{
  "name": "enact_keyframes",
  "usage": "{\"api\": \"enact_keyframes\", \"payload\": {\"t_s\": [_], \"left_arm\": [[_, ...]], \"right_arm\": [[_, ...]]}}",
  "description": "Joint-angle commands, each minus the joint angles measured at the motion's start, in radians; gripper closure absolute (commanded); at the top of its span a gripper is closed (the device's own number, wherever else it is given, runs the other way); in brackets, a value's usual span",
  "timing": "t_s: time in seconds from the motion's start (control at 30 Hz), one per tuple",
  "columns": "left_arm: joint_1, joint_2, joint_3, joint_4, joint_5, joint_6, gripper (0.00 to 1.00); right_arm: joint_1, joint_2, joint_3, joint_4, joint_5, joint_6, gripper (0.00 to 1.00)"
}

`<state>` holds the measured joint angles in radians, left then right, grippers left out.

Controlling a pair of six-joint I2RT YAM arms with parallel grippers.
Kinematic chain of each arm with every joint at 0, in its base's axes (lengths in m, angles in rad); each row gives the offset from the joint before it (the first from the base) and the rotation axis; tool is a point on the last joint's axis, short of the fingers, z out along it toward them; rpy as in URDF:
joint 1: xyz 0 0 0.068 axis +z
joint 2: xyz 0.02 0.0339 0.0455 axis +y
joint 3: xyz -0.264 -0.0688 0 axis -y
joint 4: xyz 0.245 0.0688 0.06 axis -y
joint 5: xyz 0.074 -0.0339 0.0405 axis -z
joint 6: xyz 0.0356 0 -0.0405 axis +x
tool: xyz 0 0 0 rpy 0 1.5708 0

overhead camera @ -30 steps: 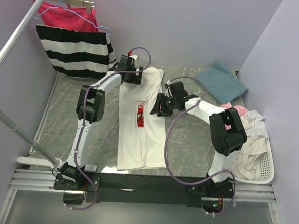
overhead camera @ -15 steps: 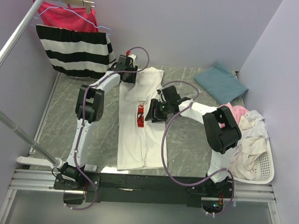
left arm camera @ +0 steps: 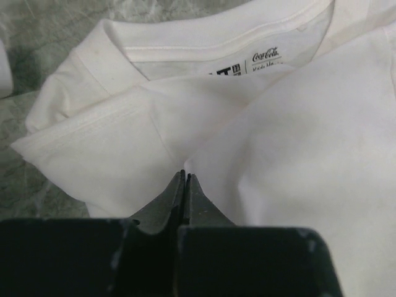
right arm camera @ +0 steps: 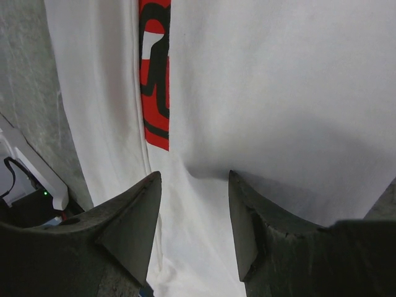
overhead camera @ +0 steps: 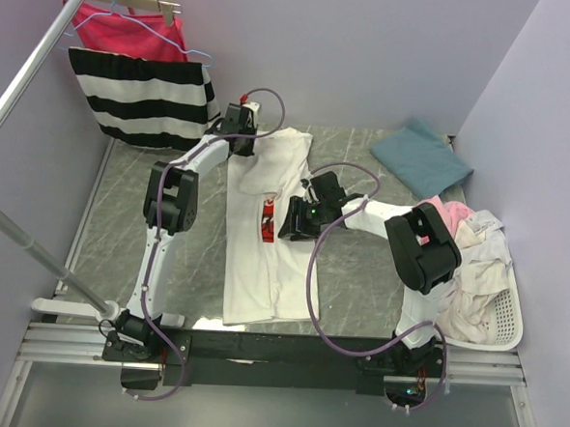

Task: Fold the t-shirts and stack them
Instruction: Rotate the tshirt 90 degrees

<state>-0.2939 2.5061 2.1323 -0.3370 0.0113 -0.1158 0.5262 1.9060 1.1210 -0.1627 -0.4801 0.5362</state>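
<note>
TABLE (overhead camera: 129,233), grey stone look: one white tee (overhead camera: 252,270) lies flat at ctr, long axis running straight away from the arm bases, collar at the far end, hem at the near edge. Its R side looks folded in over the middle, half covering the red logo (right arm camera: 154,68). A folded teal tee (overhead camera: 422,156) sits well apart at the far R corner. More pale tees are heaped in a basket (overhead camera: 510,329) at the R.

L gripper (left arm camera: 185,176) is at the far end, just below the collar (left arm camera: 216,46), jaws closed. Creases run to the tips, so cloth appears nipped there, where sleeve meets body.

R gripper (right arm camera: 193,176) is at approx mid-length on the folded-in side, fingers half open, holding nothing, w/ cloth beneath and between them. The logo lies just to their L.

Judgement: w/ the tee lying lengthwise, the next fold likely turns on this axis. L arm has the far end, R arm is nearer the middle, and the near hem is in neither's reach yet.
</note>
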Motion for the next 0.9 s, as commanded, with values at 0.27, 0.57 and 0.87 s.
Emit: {"api": "enact_keyframes", "payload": {"t_s": [0.27, 0.57, 0.87], "left_arm": [[0.009, -0.128, 0.02, 0.102, -0.132, 0.041, 0.99], [0.012, -0.089, 0.021, 0.066, -0.235, 0.036, 0.99], [0.012, -0.082, 0.035, 0.023, -0.22, 0.031, 0.01]], "right_arm": [[0.031, 0.034, -0.049, -0.052, 0.086, 0.016, 0.45], [0.034, 0.024, -0.05, -0.055, 0.09, 0.016, 0.45], [0.034, -0.053, 0.0, -0.066, 0.115, -0.016, 0.45]]}}
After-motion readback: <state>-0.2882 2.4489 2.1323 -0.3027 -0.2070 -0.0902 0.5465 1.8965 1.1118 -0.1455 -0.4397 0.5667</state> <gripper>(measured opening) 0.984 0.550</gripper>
